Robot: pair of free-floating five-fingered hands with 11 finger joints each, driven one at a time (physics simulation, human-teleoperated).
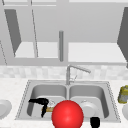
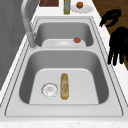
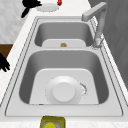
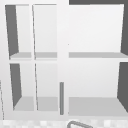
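Over the left basin's front edge, your left hand (image 2: 117,45) hangs with fingers straight and loose, holding nothing. The bread loaf (image 2: 64,86) lies below and further back on the basin floor, long axis running along the sink. Your right hand (image 1: 95,122) sits farther off.

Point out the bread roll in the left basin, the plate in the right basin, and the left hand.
bread roll (image 2: 64,86): left side view, middle of its crust.
plate (image 3: 64,92): right side view, flat centre of the plate.
left hand (image 1: 41,101): front view, on the palm, above the left basin.
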